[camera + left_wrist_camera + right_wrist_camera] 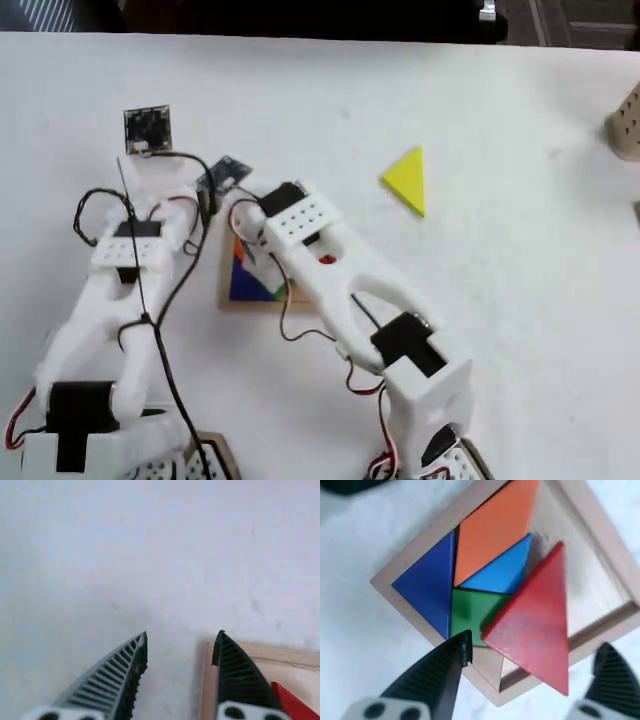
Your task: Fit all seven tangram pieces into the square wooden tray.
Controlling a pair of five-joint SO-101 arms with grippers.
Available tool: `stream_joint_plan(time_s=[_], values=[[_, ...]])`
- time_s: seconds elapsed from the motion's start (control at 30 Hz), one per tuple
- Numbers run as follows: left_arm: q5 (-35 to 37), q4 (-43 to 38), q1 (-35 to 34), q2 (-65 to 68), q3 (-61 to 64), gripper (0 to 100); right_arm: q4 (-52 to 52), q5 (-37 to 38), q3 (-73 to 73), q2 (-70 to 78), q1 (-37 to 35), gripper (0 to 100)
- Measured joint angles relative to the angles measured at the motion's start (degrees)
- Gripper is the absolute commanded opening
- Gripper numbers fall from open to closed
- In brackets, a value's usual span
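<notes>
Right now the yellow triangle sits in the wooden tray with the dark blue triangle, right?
No: the high view shows the yellow triangle on the table, apart from the wooden tray. The dark blue triangle is inside.

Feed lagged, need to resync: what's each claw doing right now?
Left claw: open, empty.
Right claw: open, astride the red triangle, not gripping it.

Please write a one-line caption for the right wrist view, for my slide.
Open right gripper above the wooden tray; the red triangle lies askew, not yet seated.
</notes>
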Motion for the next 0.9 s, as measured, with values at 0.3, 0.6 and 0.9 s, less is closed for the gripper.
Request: stream_joint_plan(time_s=[0.3,0.6,0.9], values=[[0.1,0.0,0.0,0.0,-0.1,22,9.4,0.1,-2.3,-3.1,-0.4,34.8],[0.1,0.0,0.1,-0.1,-0.1,22,10.6,0.2,4.7,-13.4,6.2,1.7],[0.1,0.0,0.1,-0.1,-0.1,18,-1.1,-1.1,26.3,-26.6,13.0,1.7]])
